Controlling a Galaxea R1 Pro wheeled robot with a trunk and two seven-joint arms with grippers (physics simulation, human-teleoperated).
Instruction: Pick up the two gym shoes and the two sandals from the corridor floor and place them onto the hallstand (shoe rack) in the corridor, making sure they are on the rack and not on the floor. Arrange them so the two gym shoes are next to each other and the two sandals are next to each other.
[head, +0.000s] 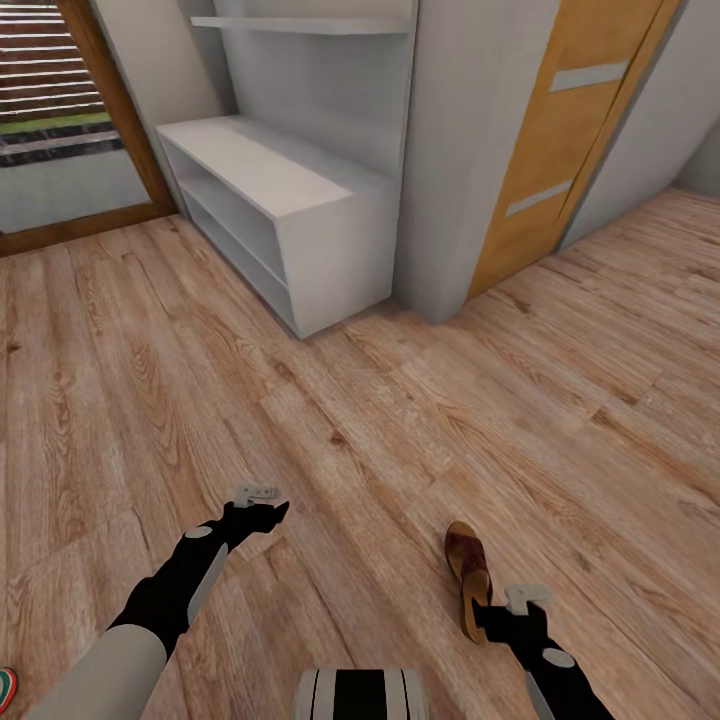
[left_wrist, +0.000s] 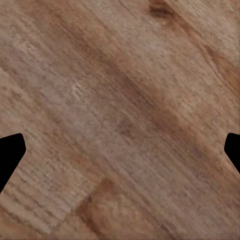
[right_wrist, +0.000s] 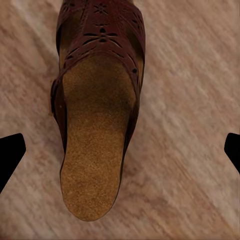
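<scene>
One dark brown sandal (head: 468, 573) with a tan footbed lies flat on the corridor floor (head: 400, 430), near the bottom right of the head view. My right gripper (head: 488, 622) hangs open just above its heel end. In the right wrist view the sandal (right_wrist: 97, 125) lies between the wide-apart fingertips (right_wrist: 11, 150), untouched. My left gripper (head: 272, 514) is open over bare planks with nothing in it, and its wrist view has only wood between the fingertips (left_wrist: 10, 150). A red and teal sliver of a gym shoe (head: 5, 688) pokes in at the bottom left edge. The pale grey hallstand (head: 290, 200) stands far ahead.
A grey wall pillar (head: 470, 150) and an orange wooden door (head: 570, 130) stand right of the hallstand. A wood-framed glass door (head: 60, 130) is at the far left. Wide wood floor lies between me and the hallstand.
</scene>
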